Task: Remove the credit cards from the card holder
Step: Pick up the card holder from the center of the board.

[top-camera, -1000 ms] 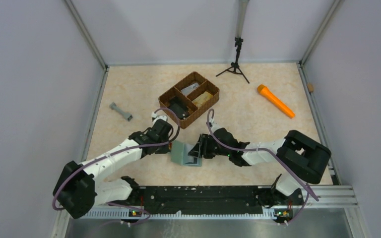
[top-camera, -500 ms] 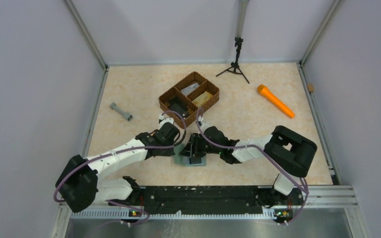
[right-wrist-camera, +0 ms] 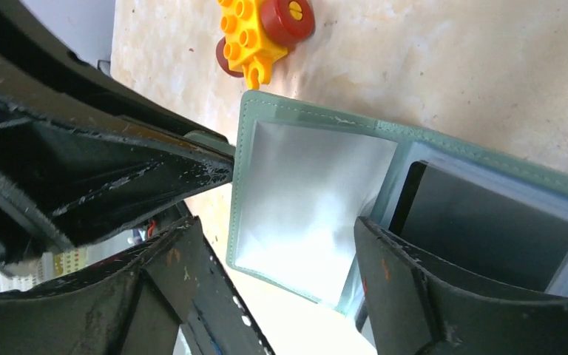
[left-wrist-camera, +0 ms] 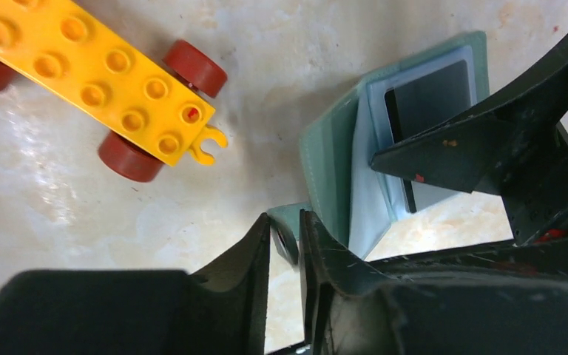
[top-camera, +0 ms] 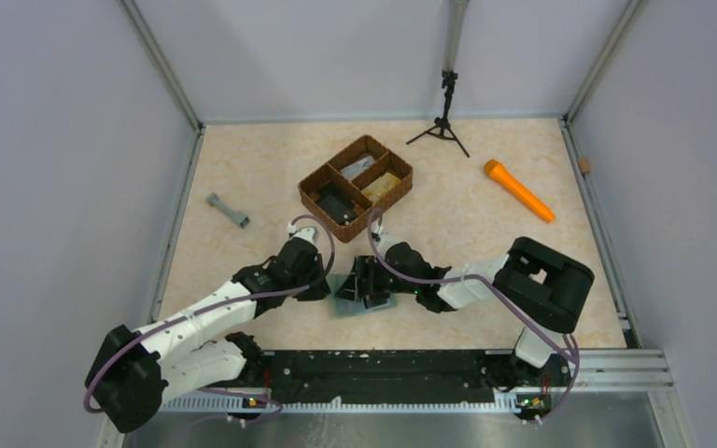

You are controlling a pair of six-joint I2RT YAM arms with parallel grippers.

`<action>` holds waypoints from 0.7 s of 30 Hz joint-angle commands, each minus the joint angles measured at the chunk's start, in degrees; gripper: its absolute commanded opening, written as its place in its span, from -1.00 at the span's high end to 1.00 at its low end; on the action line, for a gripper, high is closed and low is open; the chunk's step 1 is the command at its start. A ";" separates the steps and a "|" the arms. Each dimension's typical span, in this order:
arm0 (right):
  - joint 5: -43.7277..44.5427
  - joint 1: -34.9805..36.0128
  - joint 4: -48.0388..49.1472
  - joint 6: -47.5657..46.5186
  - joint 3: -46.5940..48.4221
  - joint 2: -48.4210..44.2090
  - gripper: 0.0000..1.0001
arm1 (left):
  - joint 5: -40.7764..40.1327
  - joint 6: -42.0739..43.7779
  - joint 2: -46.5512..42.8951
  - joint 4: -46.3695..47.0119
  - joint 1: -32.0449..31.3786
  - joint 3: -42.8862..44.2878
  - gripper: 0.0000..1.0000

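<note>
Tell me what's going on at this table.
Both arms are working on the card holder, which lies open on the table. The left gripper has the cover's edge between its fingers; the right gripper is open, straddling the clear sleeve. A dark card sits in its pocket, not yet pulled out.

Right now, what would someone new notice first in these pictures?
The sage green card holder lies open between the left hand and the right hand, a dark card showing in its clear sleeve. A yellow toy brick on red wheels sits close by.
</note>
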 commanded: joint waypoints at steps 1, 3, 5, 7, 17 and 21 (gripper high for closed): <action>1.24 0.78 2.73 -2.10 -2.28 -4.45 -0.57 | 10.24 -2.26 -2.88 7.06 2.85 -3.53 0.47; 1.81 0.75 2.34 -2.05 -2.79 -5.30 -0.49 | 11.88 -2.86 -3.80 8.26 3.82 -4.86 0.39; 2.18 0.74 2.28 -1.76 -3.16 -5.63 -0.24 | 13.10 -3.52 -4.83 9.30 4.67 -6.19 0.25; 1.98 0.71 2.80 -1.55 -3.39 -5.64 -0.10 | 14.54 -4.14 -5.81 10.50 5.41 -7.29 0.13; -0.31 0.74 7.22 0.17 -3.59 -4.42 -0.41 | 22.34 -7.78 -8.84 17.43 8.08 -11.36 -0.18; -1.53 0.73 10.05 2.52 -3.89 -4.24 -0.42 | 23.28 -7.79 -10.69 16.91 8.19 -11.51 0.02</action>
